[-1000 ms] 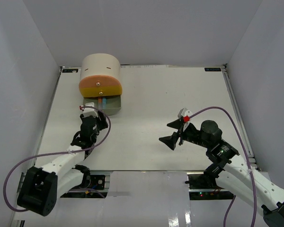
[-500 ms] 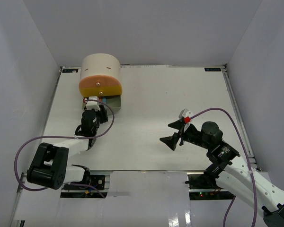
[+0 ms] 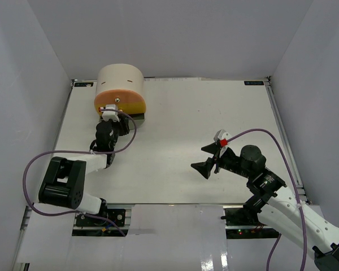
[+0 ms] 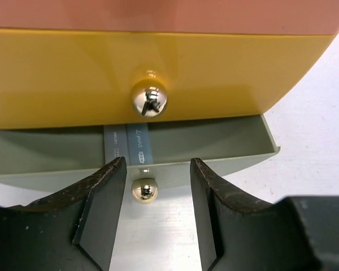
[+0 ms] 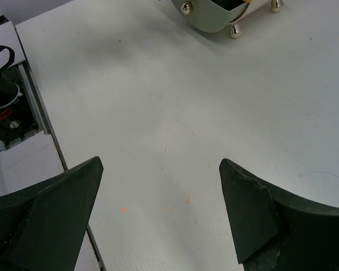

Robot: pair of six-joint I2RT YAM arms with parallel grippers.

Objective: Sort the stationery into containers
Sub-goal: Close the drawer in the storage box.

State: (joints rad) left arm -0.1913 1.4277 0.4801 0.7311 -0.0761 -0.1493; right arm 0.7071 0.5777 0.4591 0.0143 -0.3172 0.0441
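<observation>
Two pale grey-blue pens (image 4: 127, 145) lie side by side inside the shallow grey-green bottom drawer (image 4: 226, 149), at the centre-left of the left wrist view. This drawer stands pulled partly out. The glossy yellow drawer (image 4: 226, 73) above it, with its round chrome knob (image 4: 149, 100), is pushed in and hides the rest of the pens. A strip of the orange top drawer (image 4: 158, 14) runs along the upper edge of the frame. All three sit in the beige half-cylinder cabinet (image 3: 120, 82), which is at the upper left of the overhead view.

The left tool (image 4: 157, 175) is at the drawer front. Its two dark fingers stand apart on either side of the small metal knob of the bottom drawer (image 4: 144, 192), with a gap on each side, so it grips nothing.

No loose pen or eraser block shows on the white counter (image 3: 203, 113), so the sorting itself looks finished. What seems left is to push the bottom drawer shut.

The right tool (image 3: 208, 158) hovers at the lower right of the overhead view, its jaws spread wide and empty.
</observation>
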